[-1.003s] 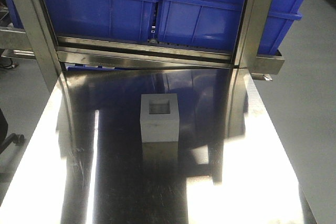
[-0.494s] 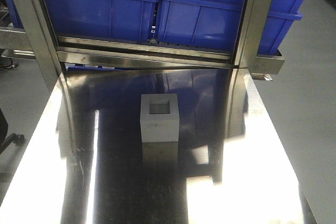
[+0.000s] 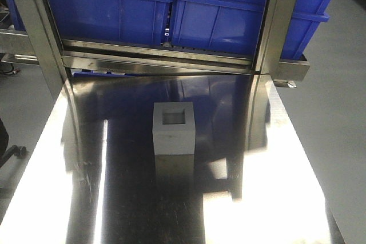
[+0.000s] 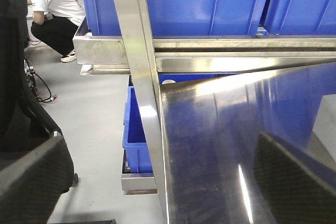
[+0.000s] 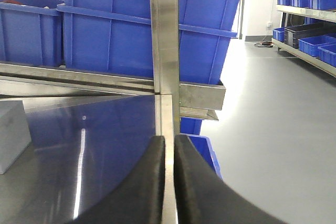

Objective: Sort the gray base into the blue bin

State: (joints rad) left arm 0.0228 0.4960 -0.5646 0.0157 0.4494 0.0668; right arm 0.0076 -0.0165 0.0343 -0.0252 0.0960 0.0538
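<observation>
Our left gripper (image 4: 160,148) hangs spread wide and empty by the left edge of the polished steel tabletop (image 4: 220,129). The matte light-gray cuboid base (image 3: 173,130) stands recess-up in its middle. Our right gripper (image 5: 167,182) is pinched closed on nothing; approaching so, it could shove the block. Carrying it far to the deep bright-blue plastic bin (image 3: 240,27), we risk clipping the steel upright (image 3: 283,21)

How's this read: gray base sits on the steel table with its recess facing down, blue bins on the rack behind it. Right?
One thing is off. The gray base does sit on the steel table, with the blue bins on the rack behind it, but its recess faces up, not down. The exterior front-facing view shows this.
</observation>
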